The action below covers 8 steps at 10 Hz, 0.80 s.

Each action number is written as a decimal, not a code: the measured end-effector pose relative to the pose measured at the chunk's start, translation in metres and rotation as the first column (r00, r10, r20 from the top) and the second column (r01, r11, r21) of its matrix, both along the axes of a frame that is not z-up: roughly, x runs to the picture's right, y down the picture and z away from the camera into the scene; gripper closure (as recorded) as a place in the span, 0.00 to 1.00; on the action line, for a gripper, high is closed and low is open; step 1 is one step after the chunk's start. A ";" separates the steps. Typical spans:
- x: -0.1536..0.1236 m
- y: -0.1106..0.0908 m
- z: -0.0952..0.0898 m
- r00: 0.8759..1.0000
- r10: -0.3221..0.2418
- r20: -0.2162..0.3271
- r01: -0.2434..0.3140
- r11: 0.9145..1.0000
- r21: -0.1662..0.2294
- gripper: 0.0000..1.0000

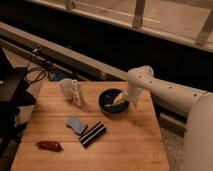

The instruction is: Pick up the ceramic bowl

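Note:
The ceramic bowl (110,102) is a round, shallow, glossy dark bowl on the wooden table (130,145), toward its far right. My white arm reaches in from the right. My gripper (119,99) is down at the bowl's right rim, with its tip inside the bowl. The bowl rests on the table.
A white mug (67,89) and a pale upright object (77,94) stand left of the bowl. A blue sponge (76,125), a dark striped packet (92,134) and a red-brown snack bag (49,145) lie at the front. Black equipment (12,95) and cables lie left.

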<state>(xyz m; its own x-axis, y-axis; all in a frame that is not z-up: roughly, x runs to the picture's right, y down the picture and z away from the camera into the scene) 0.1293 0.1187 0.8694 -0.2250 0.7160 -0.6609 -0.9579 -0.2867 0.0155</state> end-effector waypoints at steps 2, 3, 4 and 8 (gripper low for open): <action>0.001 0.020 0.019 1.000 0.016 0.008 -0.015 0.999 -0.052 0.20; 0.001 0.024 0.023 1.000 0.010 0.007 -0.010 0.999 -0.053 0.20; 0.001 0.023 0.025 1.000 0.010 0.005 -0.009 0.999 -0.044 0.20; 0.000 0.011 0.011 1.000 0.007 0.006 -0.007 0.999 -0.044 0.53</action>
<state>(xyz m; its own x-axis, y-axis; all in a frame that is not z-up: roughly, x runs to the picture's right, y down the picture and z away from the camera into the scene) 0.1289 0.1300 0.8806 -0.2254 0.6849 -0.6928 -0.9561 -0.2924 0.0221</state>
